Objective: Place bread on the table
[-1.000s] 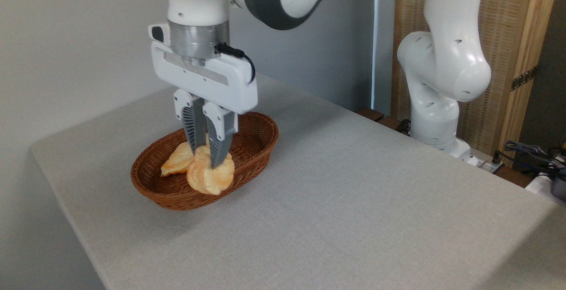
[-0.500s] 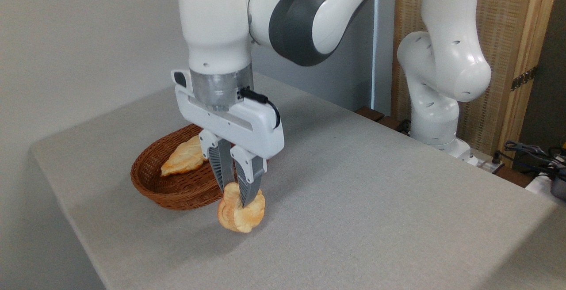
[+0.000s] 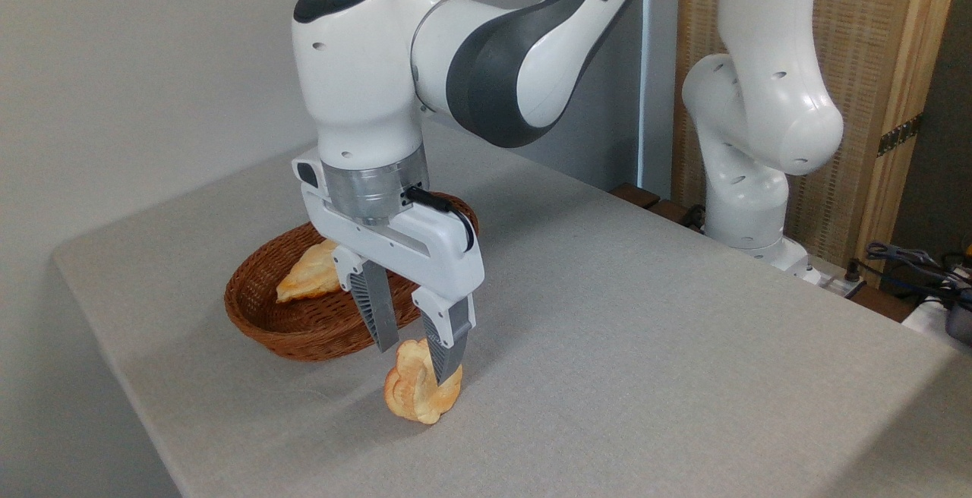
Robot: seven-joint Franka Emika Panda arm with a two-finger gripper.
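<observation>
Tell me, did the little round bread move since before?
Yes. The bread left the wicker basket and now sits lower on the table, right of the basket, between the open pincer fingers.

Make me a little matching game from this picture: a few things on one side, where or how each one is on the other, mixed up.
Things:
1. bread
2. braided loaf
3. wicker basket
4. gripper

Places or states:
A. lying inside the basket
B. standing on the grey table, at the left
C. resting on the table just in front of the basket
D. fingers spread apart, one on each side of the bread

Pairs: 1-C, 2-A, 3-B, 4-D
</observation>
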